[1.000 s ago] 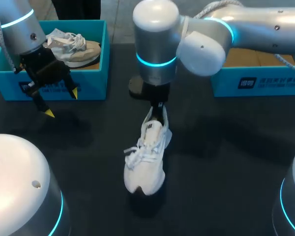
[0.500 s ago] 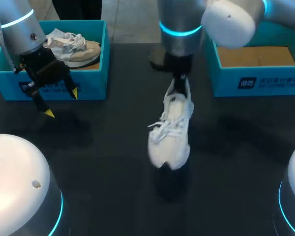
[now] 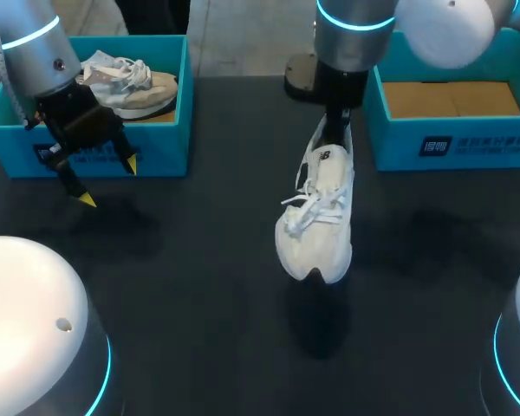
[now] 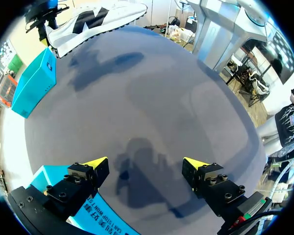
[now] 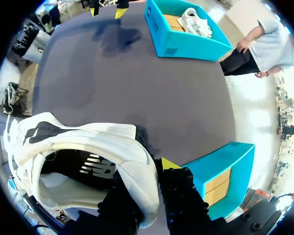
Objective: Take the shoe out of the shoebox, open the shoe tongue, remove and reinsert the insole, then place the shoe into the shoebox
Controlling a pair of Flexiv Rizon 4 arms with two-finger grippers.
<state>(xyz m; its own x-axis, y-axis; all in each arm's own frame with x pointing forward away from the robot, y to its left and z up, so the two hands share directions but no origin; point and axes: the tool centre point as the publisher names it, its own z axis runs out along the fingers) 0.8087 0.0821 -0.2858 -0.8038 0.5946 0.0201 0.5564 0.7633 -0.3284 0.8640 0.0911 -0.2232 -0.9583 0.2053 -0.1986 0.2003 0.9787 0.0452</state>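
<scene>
The right gripper (image 3: 334, 130) is clenched on the heel rim of the white shoe (image 3: 316, 217). The shoe hangs under it, toe down, over the table (image 3: 199, 260), just left of the right shoebox (image 3: 468, 143). Its white laces are loose. The left gripper (image 3: 109, 181) is released.

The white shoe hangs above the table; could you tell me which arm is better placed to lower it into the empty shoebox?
Right, most likely. The right hand grips the white shoe by its heel, close beside the empty shoebox. The left hand is open, away beside the other shoebox.
</scene>
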